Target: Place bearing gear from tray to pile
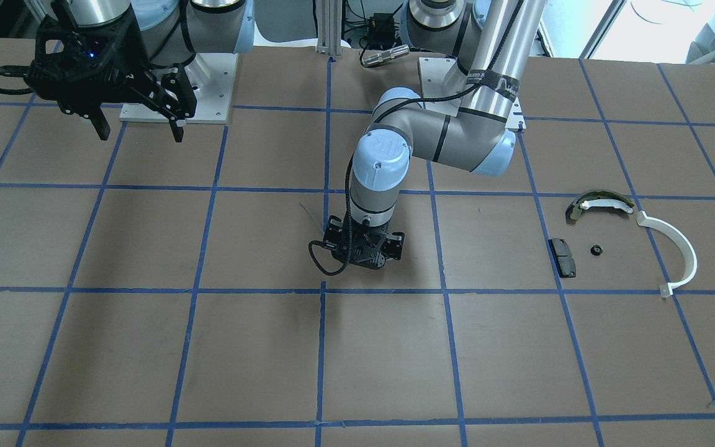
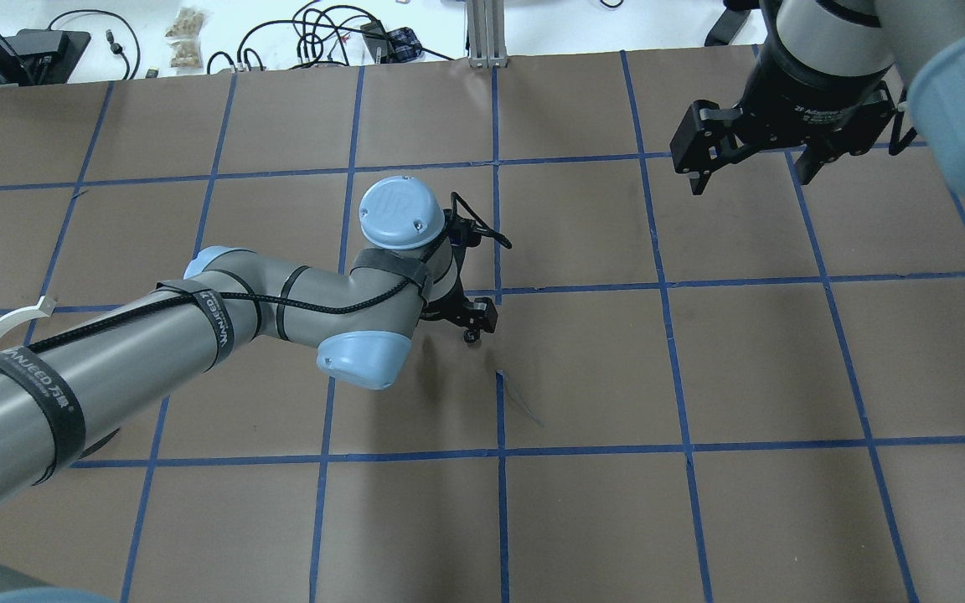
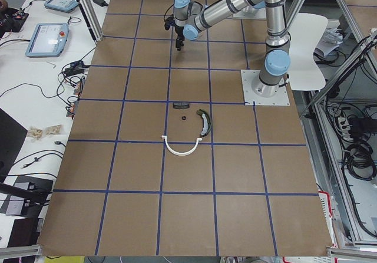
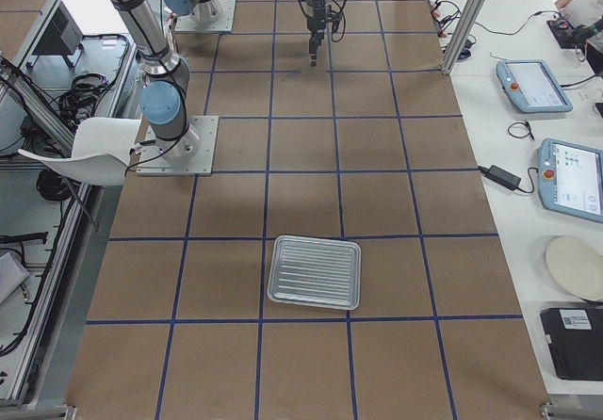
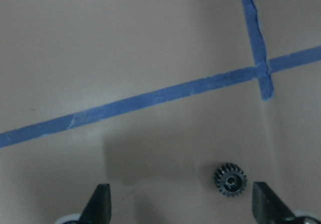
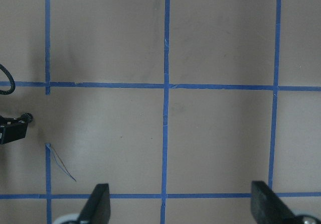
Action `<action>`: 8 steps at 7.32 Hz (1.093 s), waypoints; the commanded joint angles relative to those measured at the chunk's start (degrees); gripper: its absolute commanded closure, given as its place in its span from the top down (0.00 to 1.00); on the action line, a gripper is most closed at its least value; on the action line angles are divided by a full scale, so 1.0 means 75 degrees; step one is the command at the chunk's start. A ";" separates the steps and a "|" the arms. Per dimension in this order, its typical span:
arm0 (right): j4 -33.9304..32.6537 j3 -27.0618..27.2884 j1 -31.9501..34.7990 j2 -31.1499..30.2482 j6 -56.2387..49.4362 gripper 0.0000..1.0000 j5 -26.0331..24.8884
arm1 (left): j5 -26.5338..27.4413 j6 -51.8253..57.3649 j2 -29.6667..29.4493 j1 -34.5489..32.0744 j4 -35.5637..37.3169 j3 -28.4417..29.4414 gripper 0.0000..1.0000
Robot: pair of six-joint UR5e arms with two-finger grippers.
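My left claw [image 5: 180, 196] hangs low over the middle of the bench, well apart from every edge, with its fingers spread wide and nothing between the pads. The bearing gear [image 5: 230, 180] lies flat on the brown paper inside that span. It is off centre, close to one fingertip and far from the other.

That is my main worry. If I close from here, the near finger meets the teeth first and shoves the gear sideways. So small and thin a thing may skid, tip onto its rim or squirt out of the pinch. If I sink lower without centring, that fingertip could land on top of it. I am a few centimetres above the paper.

The pile [image 1: 588, 208] lies toward the end of the bench on my left: brake shoe [image 3: 204, 123], white arc [image 1: 674, 248], black pad [image 1: 563, 257] and a small black round part [image 1: 596, 250] among them. The carry there is long, so a weak hold on the teeth may drop the gear short. A release from high up may let it roll off or knock the loose parts.

The tray [image 4: 314, 271] sits toward the opposite end. My right claw [image 2: 752, 176] hovers high over that half, fingers apart and holding nothing, so I judge a clash unlikely.
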 commanded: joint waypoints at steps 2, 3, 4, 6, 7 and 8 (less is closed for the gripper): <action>0.0021 0.0000 -0.0342 -0.0023 -0.0892 1.00 0.0095 | -0.0299 -0.0021 -0.0088 -0.0075 0.0098 -0.0005 0.79; -0.0083 0.0012 -0.0402 -0.0035 -0.1004 1.00 0.0141 | -0.0429 -0.0021 -0.0123 -0.0075 0.0098 -0.0004 0.75; -0.0108 0.0012 -0.0356 -0.0081 -0.0587 1.00 0.0141 | -0.0430 -0.0021 -0.0135 -0.0075 0.0098 -0.0004 0.66; -0.0108 0.0012 -0.0344 -0.0047 -0.0490 1.00 0.0246 | -0.0430 -0.0021 -0.0182 -0.0075 0.0110 -0.0004 0.64; -0.0119 0.0000 -0.0390 -0.0023 -0.0548 1.00 0.0247 | -0.0419 -0.0021 -0.0205 -0.0075 0.0110 -0.0004 0.52; -0.0572 -0.0012 -0.0391 0.0012 -0.0722 1.00 0.0293 | -0.0430 -0.0021 -0.0205 -0.0075 0.0098 -0.0004 0.27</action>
